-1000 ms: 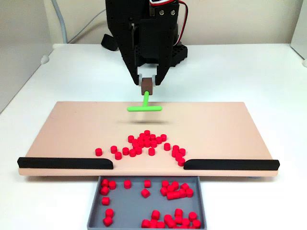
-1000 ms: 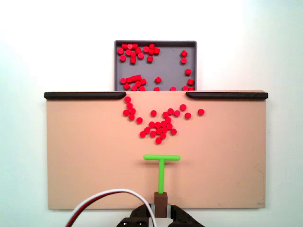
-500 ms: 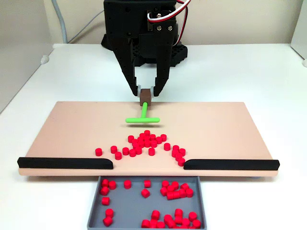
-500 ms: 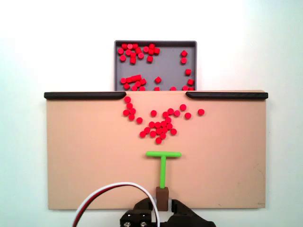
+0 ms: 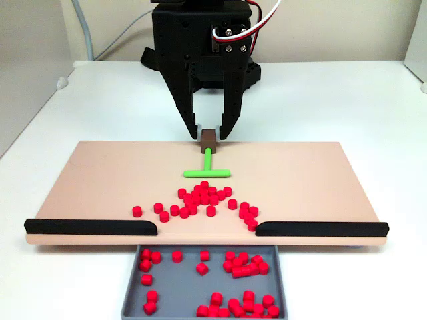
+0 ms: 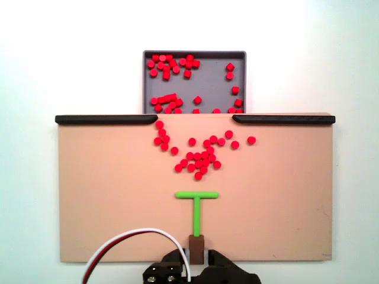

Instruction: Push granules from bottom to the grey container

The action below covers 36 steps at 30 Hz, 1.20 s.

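Note:
Many red granules [image 5: 203,199] lie in a loose cluster on the tan board [image 5: 100,180], just behind the gap between two black strips. More granules rest inside the grey container [image 5: 180,283] below the board's front edge. My black gripper [image 5: 208,135] is shut on the brown handle block of a green T-shaped pusher [image 5: 207,170], whose crossbar sits a short way behind the cluster. In the top-down fixed view the gripper [image 6: 196,253] enters from the bottom, the pusher [image 6: 197,204] points up at the granules [image 6: 198,157], and the grey container [image 6: 210,80] lies beyond.
Black strips [image 5: 91,227] [image 5: 320,229] line the board's front edge on either side of the gap above the tray. The board [image 6: 106,195] rests on a white table [image 5: 373,100]. Red and white wires [image 6: 136,245] loop off the arm.
The gripper has carried the pusher lower and closer to the granules; its crossbar has shifted slightly sideways. The granules have not moved.

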Tool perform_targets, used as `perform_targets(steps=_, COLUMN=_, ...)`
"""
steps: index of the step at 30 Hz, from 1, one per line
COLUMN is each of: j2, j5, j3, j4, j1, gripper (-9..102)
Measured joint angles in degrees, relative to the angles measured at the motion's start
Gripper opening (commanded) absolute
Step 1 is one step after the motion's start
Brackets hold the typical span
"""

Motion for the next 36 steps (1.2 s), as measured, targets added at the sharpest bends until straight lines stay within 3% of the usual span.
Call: perform_targets(steps=36, j2=-5.01, j5=-2.2, j3=-4.31, j4=0.0, j1=2.02, gripper=0)
